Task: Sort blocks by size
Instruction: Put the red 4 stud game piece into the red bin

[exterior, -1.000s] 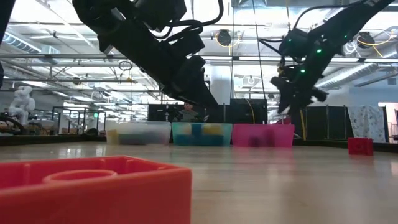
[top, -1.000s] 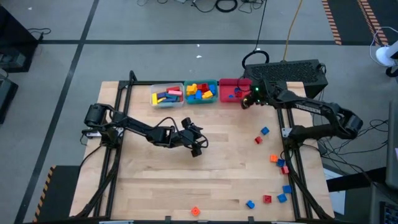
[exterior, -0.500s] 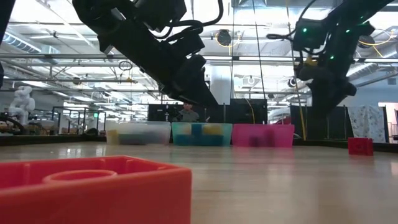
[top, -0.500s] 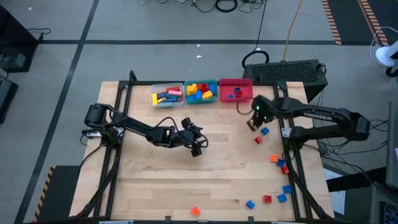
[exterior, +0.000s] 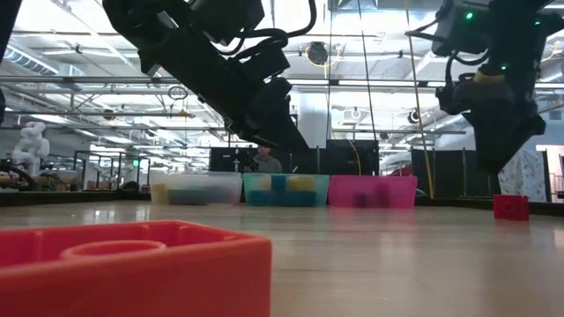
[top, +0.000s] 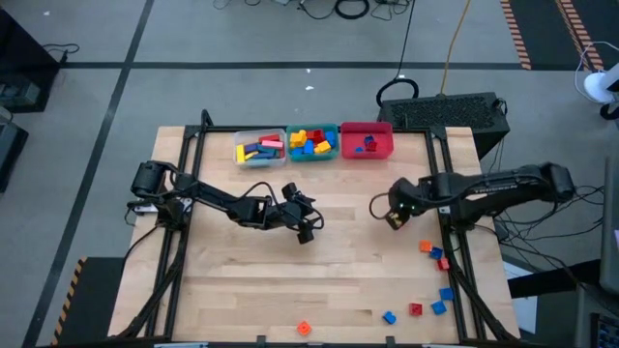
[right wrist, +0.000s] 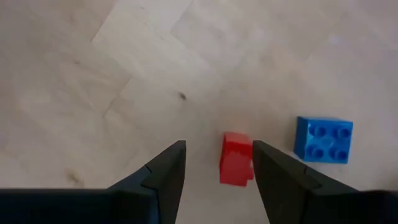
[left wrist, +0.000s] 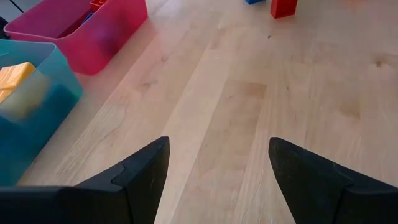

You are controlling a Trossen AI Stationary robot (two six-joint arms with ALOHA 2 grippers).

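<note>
While the left gripper [top: 308, 228] idles partly open and empty mid-table, right gripper [top: 394, 218] fingers straddle the red block [right wrist: 236, 166], part-open, nothing gripped.

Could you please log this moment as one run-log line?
right hand: open, above red block | blue block: beside it | left hand: open, waiting mid-table

I'm seeing a small red block [right wrist: 236, 166] lying flat on the wood, with a square blue four-stud block [right wrist: 323, 139] sitting just beside it, apart. More loose blocks [top: 432, 290], red, blue and orange, are lying scattered; an orange one [top: 304, 329] is sitting alone.
</note>
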